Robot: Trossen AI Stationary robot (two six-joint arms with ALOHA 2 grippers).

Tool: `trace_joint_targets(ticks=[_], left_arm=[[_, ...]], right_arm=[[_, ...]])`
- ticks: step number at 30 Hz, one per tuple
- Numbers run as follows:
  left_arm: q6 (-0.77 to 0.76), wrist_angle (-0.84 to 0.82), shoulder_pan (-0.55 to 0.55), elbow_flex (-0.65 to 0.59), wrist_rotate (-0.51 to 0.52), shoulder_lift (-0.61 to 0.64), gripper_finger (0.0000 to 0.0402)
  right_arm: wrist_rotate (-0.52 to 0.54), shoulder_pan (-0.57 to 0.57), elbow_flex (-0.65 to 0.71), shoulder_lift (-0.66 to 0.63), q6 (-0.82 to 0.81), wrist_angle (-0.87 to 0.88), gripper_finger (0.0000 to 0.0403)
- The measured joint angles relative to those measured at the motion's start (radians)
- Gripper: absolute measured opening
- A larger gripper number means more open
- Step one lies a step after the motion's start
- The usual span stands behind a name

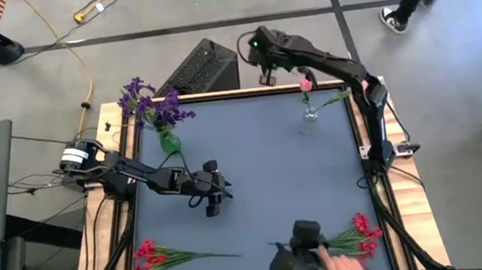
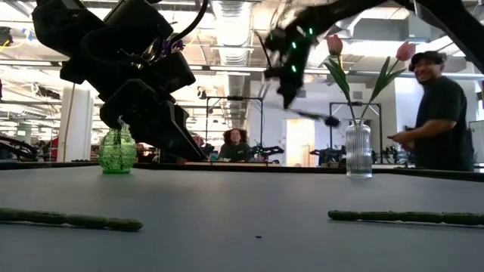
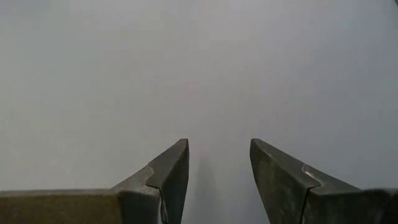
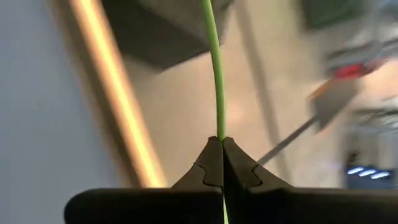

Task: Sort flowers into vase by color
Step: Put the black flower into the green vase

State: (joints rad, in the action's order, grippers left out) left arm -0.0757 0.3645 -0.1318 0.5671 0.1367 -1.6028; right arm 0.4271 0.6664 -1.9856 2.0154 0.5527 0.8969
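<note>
We judge the held flower light and whippy: right gripper, at table's one o'clock, pinches its thin stem mid-length; left gripper idle, jaws apart.

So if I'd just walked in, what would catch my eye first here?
Probably the right arm's pincer at the table's far edge, shut on a thin green flower stem near the clear glass vase with a pink tulip. Next, the bushy purple flowers in the green glass vase at the far left corner, and the left pincer open over bare tabletop.
</note>
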Motion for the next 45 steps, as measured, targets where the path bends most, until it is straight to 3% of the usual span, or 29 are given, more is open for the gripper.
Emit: trace_joint_targets(ticks=[11,19,26,31,38,45], left_arm=[[-0.047,-0.013,0.0,0.0,-0.001,0.0,0.016],[-0.137,-0.117,-0.001,0.0,-0.104,0.0,0.016],[-0.224,-0.204,-0.061,0.0,-0.109,0.027,0.016],[-0.271,-0.354,-0.136,0.0,-0.034,0.151,0.016],[-0.393,-0.612,-0.275,0.0,0.117,0.421,0.016],[-0.487,-0.559,-0.398,0.0,0.166,0.63,0.016]], right_arm=[[0.168,-0.208,-0.321,-0.001,0.261,-0.078,0.0018],[0.369,-0.42,-0.349,-0.002,0.547,-0.177,0.0018],[0.518,-0.582,-0.349,-0.002,0.649,-0.2,0.0018],[0.596,-0.687,-0.35,-0.002,0.636,-0.123,0.0018],[0.699,-0.845,-0.35,0.0,0.46,0.142,0.0017],[0.754,-0.988,-0.221,0.002,0.374,0.268,0.0017]])
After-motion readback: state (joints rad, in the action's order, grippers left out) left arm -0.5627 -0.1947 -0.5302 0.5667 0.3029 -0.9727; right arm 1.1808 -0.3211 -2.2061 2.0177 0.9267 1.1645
